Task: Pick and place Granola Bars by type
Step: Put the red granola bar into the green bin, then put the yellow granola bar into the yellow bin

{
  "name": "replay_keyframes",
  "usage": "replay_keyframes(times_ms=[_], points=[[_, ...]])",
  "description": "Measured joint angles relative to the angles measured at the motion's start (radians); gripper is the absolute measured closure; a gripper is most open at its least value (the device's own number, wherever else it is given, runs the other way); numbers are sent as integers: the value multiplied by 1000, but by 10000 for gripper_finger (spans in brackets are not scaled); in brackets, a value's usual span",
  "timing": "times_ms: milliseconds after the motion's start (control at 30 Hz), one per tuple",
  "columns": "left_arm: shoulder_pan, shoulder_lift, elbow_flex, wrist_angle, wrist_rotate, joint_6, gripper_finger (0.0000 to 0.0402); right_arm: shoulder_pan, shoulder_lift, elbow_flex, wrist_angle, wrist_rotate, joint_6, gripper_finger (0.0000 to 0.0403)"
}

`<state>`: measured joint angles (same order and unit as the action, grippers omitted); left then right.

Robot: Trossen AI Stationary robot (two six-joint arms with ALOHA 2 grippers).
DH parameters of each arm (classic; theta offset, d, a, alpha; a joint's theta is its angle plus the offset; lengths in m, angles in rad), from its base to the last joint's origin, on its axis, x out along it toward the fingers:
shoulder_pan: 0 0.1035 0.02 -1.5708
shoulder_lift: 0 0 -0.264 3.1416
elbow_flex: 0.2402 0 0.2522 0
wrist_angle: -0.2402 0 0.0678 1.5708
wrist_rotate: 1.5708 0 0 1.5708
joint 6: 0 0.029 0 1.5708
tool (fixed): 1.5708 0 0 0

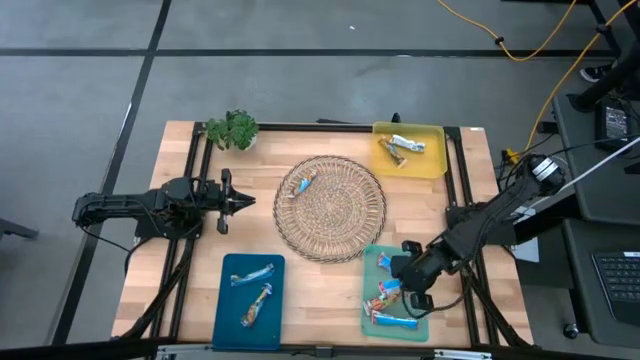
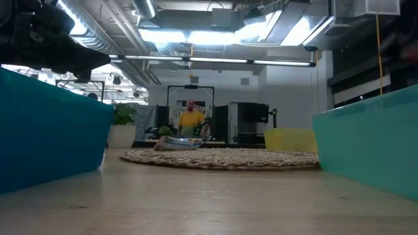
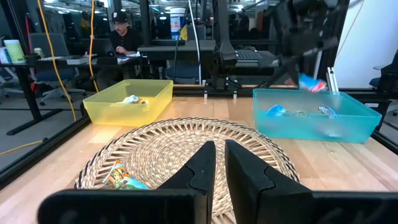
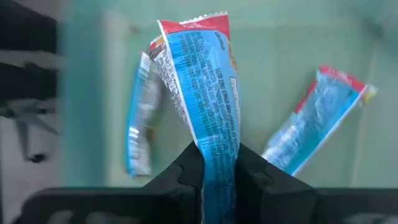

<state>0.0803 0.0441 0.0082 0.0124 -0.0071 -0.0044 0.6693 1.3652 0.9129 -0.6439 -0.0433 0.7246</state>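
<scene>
My right gripper [image 1: 396,268] hangs over the green tray [image 1: 372,258] at the near right, shut on a blue granola bar with red ends [image 4: 202,87]. More blue bars [image 4: 317,118] lie in that tray. Two silvery-blue bars [image 1: 252,290] lie in the blue tray [image 1: 228,320], and orange-brown and silvery ones [image 1: 400,148] in the yellow tray [image 1: 435,165]. One bar [image 1: 303,183] rests on the round wicker mat [image 1: 335,215]. My left gripper [image 1: 240,200] waits shut at the table's left, pointing level at the mat. My right gripper pinches one end of the blue bar [image 4: 217,158] between its two fingers. The fingers slant down from the table's right side and lie in line with the bar. The bar sticks out ahead of them and shows lifted above the green tray's rim [image 3: 311,83].
A leafy green sprig [image 1: 232,128] stands at the far left corner. The mat fills the table's middle between the three trays. Black frame rails run along the table's left and right sides. A person sits in the room beyond the far edge [image 2: 191,121].
</scene>
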Motion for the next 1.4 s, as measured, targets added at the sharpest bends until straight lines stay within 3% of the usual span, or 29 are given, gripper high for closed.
replay_keyframes(times_ms=[300, 533, 967, 1167, 1400], points=[[0, 0, 0, 0, 0, 0, 370, 0, 122, -38, 74, -2, 2, 344], [0, 0, 0, 0, 0, 0, 370, 0, 136, -38, 105, -2, 5, 338], [0, 0, 0, 0, 0, 0, 370, -1, 131, -38, 102, -33, 29, 233], [0, 0, 0, 0, 0, 0, 370, -5, 131, 43, -35, -63, -18, 212], [0, 0, 0, 0, 0, 0, 370, -38, 131, 235, -295, 16, -191, 211]])
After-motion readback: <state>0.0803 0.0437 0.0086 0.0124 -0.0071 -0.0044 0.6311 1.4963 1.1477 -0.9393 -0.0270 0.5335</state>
